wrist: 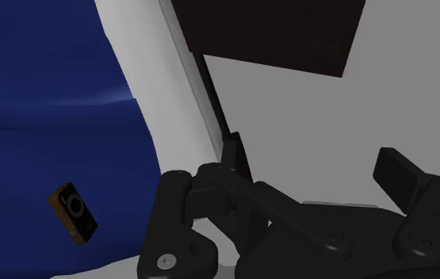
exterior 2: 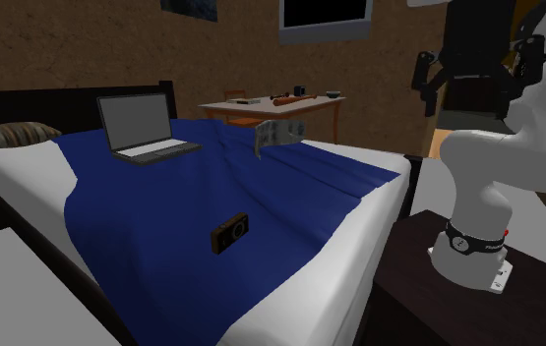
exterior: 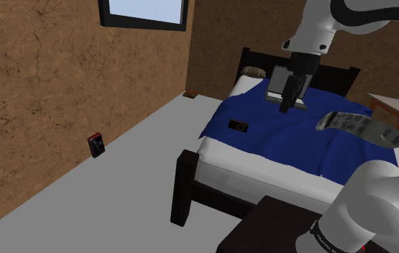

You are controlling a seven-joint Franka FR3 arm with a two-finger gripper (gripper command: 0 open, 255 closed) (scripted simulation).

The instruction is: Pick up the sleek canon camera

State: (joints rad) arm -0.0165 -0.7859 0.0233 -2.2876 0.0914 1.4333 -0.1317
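Shoulder view first: the camera (exterior: 238, 125), a small black one, stands upright on the blue blanket (exterior: 291, 140), close to the blanket's edge on the shoulder view's left. The gripper (exterior: 289, 97) hangs high off the foot end of the bed (exterior: 262, 175), in front of the open laptop (exterior: 275, 77) and well apart from the camera. There is no contact.

Over to the second exterior view: the camera sits alone on the blanket toward the near side of the mattress. The laptop is far behind it, near the pillow (exterior 2: 15, 133). The hand is up at this view's top right, above the dark stand (exterior 2: 418, 285) and well clear of the bedding.

Now the wrist view: the black fingers (wrist: 177, 190) stand wide apart, with only grey floor (wrist: 305, 119) between them, so the hand is empty. The camera stands upright on the blanket, off to one side of the gripper and outside the fingers.

So where are we? By my reading, right at the start, because the camera looks untouched. The whole pick is ahead: swing the hand across until the camera sits between the fingers, come down onto the soft blanket, close on the slim body, and lift.
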